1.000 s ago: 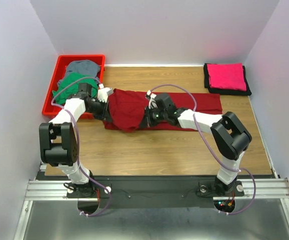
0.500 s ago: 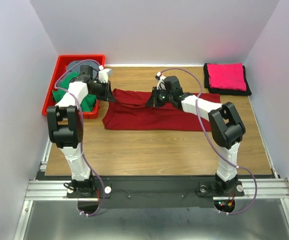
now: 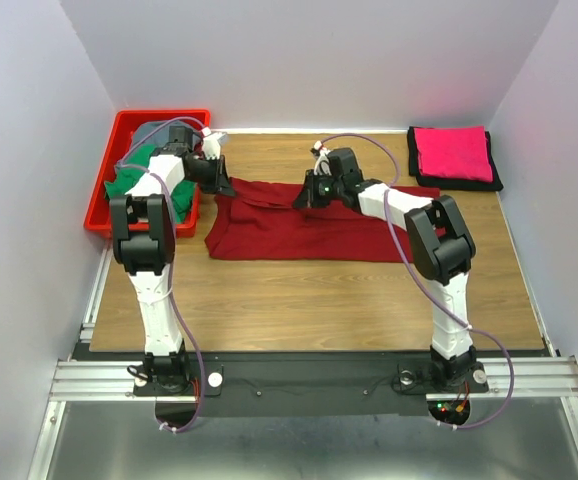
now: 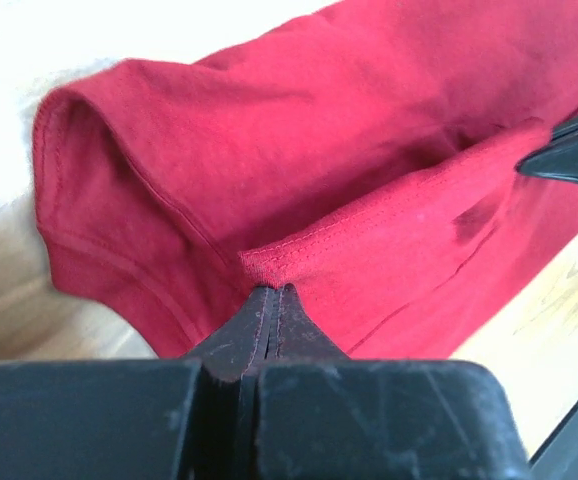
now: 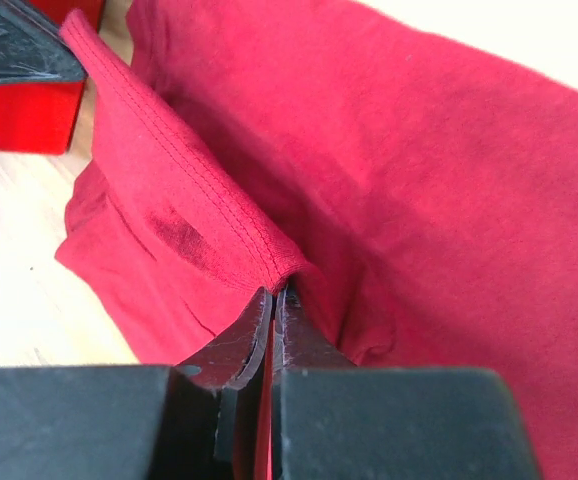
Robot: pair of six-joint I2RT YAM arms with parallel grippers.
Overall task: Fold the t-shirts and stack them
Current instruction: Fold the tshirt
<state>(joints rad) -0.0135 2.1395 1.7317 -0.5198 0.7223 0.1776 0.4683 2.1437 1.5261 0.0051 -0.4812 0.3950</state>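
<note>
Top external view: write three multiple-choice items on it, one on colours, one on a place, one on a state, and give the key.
1. What lies in the red plastic tray?
A. a green cloth t-shirt and a grey cloth t-shirt
B. white towels
C. yellow socks

2. Where is the folded bright pink cloth t-shirt?
A. in the tray
B. on the black cloth t-shirt, far right corner
C. beside the arms' bases

3. How do the arms' fingers stand?
A. both pairs open
B. left fingers and right fingers shut on the dark red cloth t-shirt's hem
C. left shut, right open

Key: A, green and grey cloth fills the tray; B, black edges show beneath the pink; B, both wrist views show the hem pinched.
</note>
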